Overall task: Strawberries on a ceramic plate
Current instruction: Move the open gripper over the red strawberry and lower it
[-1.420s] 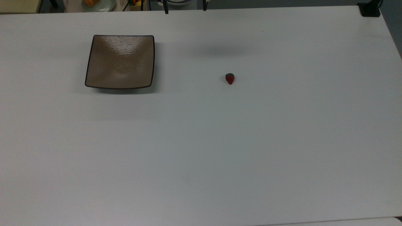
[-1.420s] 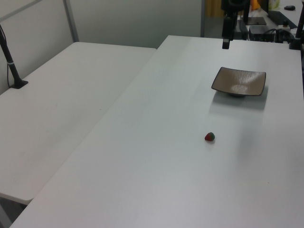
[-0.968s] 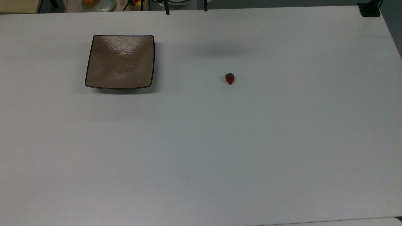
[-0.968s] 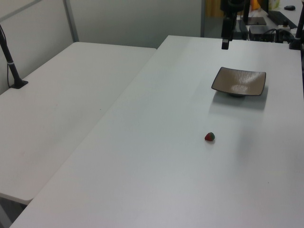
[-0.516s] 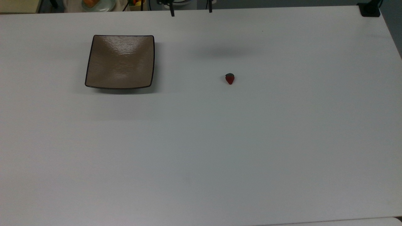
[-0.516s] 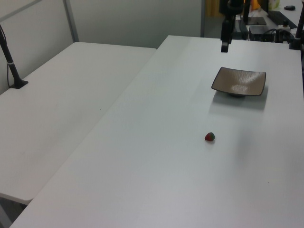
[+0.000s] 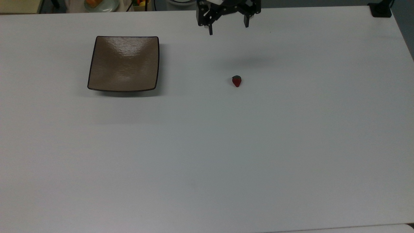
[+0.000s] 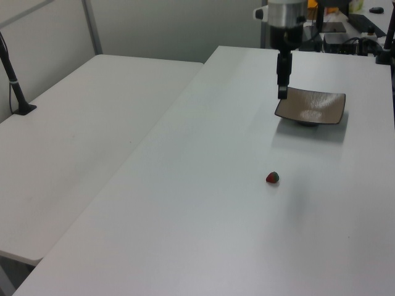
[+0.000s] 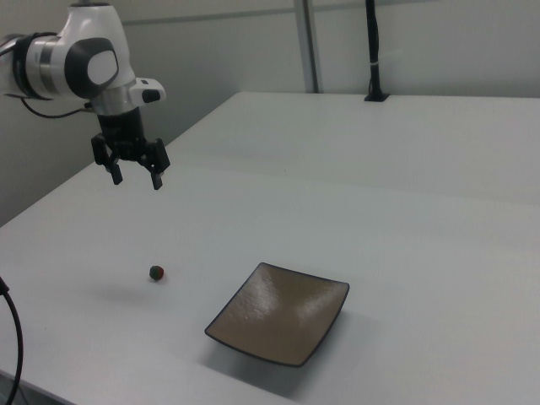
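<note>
White tabletop (image 7: 207, 155) took up most of the scene, matte and bare apart from two items; a second white table (image 8: 80, 142) butted against it on the left view's left, w/ a black post (image 8: 13, 80) standing at its far edge.

Going near to far in the top view: the front half of the table held nothing. Further back lay the strawberry (image 7: 236, 81), tiny, red w/ dark green cap, resting on the bare tabletop, tip pointing toward the top view's bottom edge. It also showed in the left view (image 8: 273, 177) and right view (image 9: 157, 272). It sat well apart from the ceramic plate (image 7: 124, 63), which was off toward the top view's left and a bit further back. Plate was square, glossy brown-taupe, thin dark rim, edges slightly upturned, nothing on it; seen too in the left view (image 8: 310, 106) and right view (image 9: 280, 313).

Furthest back, the gripper (image 7: 227, 28) hung in the air above the table, beyond the strawberry and a little toward the top view's left of it, not touching anything. Its two black fingers were spread wide w/ nothing between them, clearest in the right view (image 9: 135, 175). A faint shadow (image 7: 249, 61) lay on the table between gripper and strawberry. White arm (image 9: 72, 63) reached in from the right view's left.
</note>
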